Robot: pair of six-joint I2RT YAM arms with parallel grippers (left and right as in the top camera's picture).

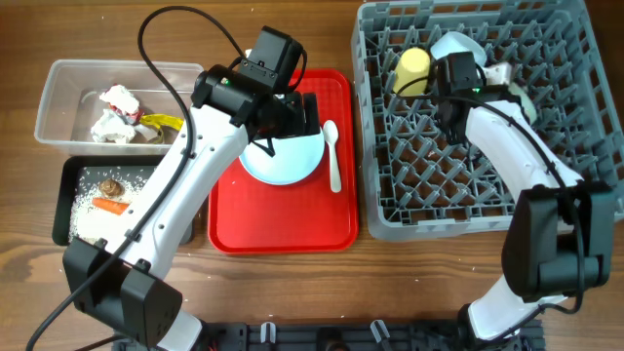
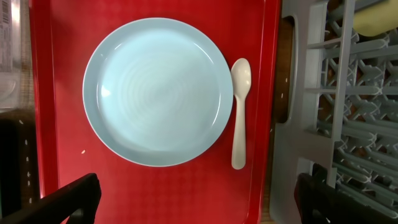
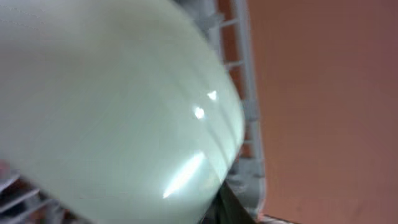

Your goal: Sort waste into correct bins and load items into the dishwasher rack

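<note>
My left gripper (image 1: 291, 119) (image 2: 202, 208) is open and empty above the pale blue plate (image 1: 285, 164) (image 2: 158, 90), which lies on the red tray. A white spoon (image 1: 332, 156) (image 2: 239, 112) lies just right of the plate. My right gripper (image 1: 499, 80) is inside the grey dishwasher rack (image 1: 468, 200) (image 2: 291, 130). It is opening at the pale green bowl (image 1: 524, 99) (image 3: 118, 106), which fills the right wrist view. Only one dark finger shows under the bowl's rim. A yellow cup (image 1: 414, 70) (image 2: 376, 18) and a light blue bowl (image 1: 456, 43) stand in the rack.
The red serving tray (image 1: 283, 226) (image 2: 155, 186) lies between the bins and the rack. The clear tub (image 1: 58, 93) holds crumpled paper (image 1: 115, 115) and wrappers. The black tray (image 1: 70, 190) holds rice, a carrot (image 1: 110, 206) and a brown lump (image 1: 109, 185).
</note>
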